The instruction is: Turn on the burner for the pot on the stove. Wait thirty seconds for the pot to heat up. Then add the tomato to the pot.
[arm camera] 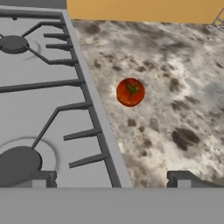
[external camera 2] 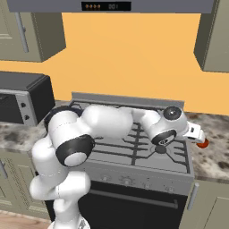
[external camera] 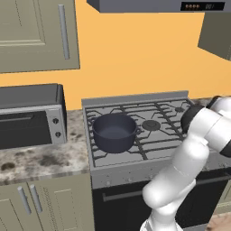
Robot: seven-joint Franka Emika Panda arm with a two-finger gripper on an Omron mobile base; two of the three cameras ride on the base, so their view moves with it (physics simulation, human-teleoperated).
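The dark pot (external camera: 113, 131) stands without a lid on the front left burner of the grey stove (external camera: 153, 145). In the right base view my arm reaches across the stove (external camera 2: 134, 156) and hides the pot. The gripper (external camera 2: 198, 135) hangs past the stove's right edge, high above and still short of the tomato (external camera 2: 203, 143). The hand view looks down on the red tomato (arm camera: 130, 92), which lies on the speckled counter (arm camera: 175, 87) a little right of the stove (arm camera: 43, 109). My gripper (arm camera: 111, 181) is open, its fingertips (arm camera: 39, 179) wide apart with nothing between them, short of the tomato.
A grey toaster oven (external camera: 31, 119) sits on the counter (external camera: 40, 160) left of the stove. A range hood (external camera: 158, 5) hangs above the burners, and wall cabinets (external camera 2: 212, 36) flank it. The orange wall runs close behind the stove.
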